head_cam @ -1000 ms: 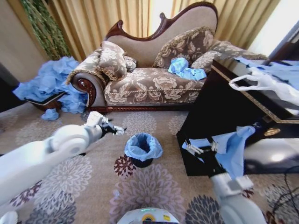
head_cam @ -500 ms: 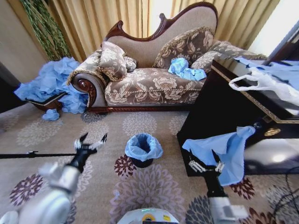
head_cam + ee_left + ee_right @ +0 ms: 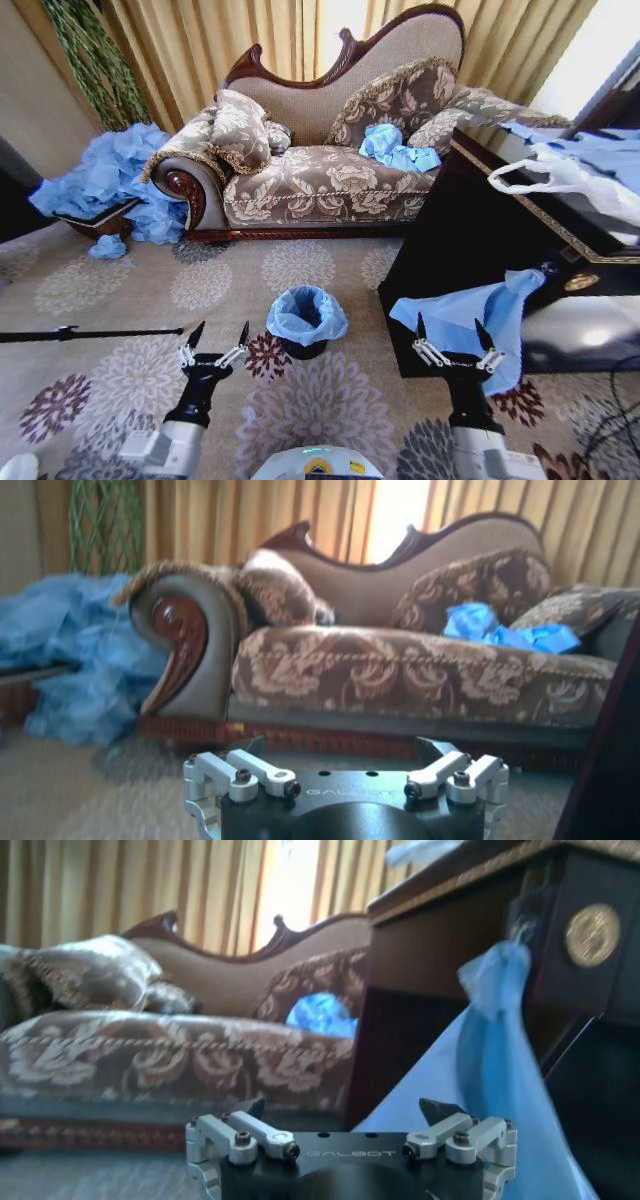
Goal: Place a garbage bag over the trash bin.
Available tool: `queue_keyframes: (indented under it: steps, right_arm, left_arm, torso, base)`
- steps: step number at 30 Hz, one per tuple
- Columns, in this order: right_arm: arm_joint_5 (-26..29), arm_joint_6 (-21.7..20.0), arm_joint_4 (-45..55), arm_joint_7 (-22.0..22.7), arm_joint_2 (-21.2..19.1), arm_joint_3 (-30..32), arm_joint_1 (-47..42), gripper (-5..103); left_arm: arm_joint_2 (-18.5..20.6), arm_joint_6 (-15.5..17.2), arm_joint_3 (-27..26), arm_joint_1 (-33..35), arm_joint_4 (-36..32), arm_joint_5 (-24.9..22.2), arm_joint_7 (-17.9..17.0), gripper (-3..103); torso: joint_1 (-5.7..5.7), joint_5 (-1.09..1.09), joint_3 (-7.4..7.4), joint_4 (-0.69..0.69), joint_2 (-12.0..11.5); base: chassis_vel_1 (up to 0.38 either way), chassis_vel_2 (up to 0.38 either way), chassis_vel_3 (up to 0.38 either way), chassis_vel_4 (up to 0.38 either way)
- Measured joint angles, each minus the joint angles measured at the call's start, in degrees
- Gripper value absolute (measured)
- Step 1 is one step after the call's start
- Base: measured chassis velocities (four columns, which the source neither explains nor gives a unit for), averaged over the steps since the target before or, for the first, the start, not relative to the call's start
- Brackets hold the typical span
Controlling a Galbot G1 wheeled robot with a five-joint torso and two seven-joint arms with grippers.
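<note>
The black trash bin [image 3: 304,345] stands upright at lower center of the head view, the light-blue garbage bag [image 3: 306,313] lining it, crinkled over its rim.

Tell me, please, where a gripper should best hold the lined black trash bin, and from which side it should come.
Probably the rim, from above: the trash bin stands upright on the carpet, and the garbage bag is folded over its top edge. One finger inside and one outside would clamp the rim; the smooth round sides look hard to pinch.

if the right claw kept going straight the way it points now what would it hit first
Most likely the hanging light-blue bag draped off the dark cabinet. The right claw is open and points at it from just in front. Depth is unclear, but the cabinet's front lies right behind the bag.
</note>
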Motion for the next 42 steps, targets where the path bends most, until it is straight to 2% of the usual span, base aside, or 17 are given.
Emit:
queue_keyframes:
  steps: [2,5,6,8,10,14,42]
  right_arm:
    - [2.8,-0.11,0.0,-2.72,0.02,-0.03,-0.06,100]
    - [3.77,0.45,0.0,-4.44,-0.02,-0.14,0.17,100]
    - [4.31,1.8,0.01,-6.55,-0.1,-0.09,0.32,100]
    - [4.46,2.38,0.02,-7.43,-0.17,-0.02,0.39,100]
    - [4.63,3.81,0.03,-9.75,-0.21,0.22,0.74,100]
    - [4.69,4.22,0.37,-10.63,0.14,0.27,0.97,100]
    - [4.77,4.25,0.11,-10.51,0.15,0.28,1.08,100]
  left_arm:
    - [0.62,1.78,-0.78,0.59,0.03,-2.49,-0.37,100]
    - [1.91,2.57,-1.62,0.85,0.04,-3.35,-0.37,100]
    - [3.89,3.38,-1.96,1.1,0.06,-5.56,-0.59,100]
    - [4.88,3.86,-2.19,1.09,0.06,-6.7,-0.77,100]
    - [8.59,4.86,-3.88,0.27,0.08,-9.06,-1.17,100]
    - [10.64,5.38,-4.99,-0.48,0.09,-10.05,-1.64,100]
    - [10.63,5.48,-5.26,-0.37,0.14,-10.11,-1.76,100]
  torso:
    - [0.0,-0.01,0.0,0.0,0.0]
    - [0.0,0.01,0.0,0.01,0.0]
    - [0.0,-0.01,0.0,0.0,0.0]
    - [0.0,-0.01,0.0,0.0,0.0]
    - [0.0,-0.01,0.0,0.0,0.0]
    - [0.01,-0.02,0.0,0.0,-0.01]
    - [0.0,0.0,0.0,0.0,-0.01]
  base:
    - [0.0,0.0,0.0,0.0]
    - [0.0,0.0,0.0,0.0]
    - [0.0,0.0,0.0,0.0]
    - [0.0,0.0,0.0,0.0]
    - [0.0,0.0,0.0,0.0]
    - [0.0,0.0,0.0,0.0]
    - [0.0,0.0,0.0,0.0]
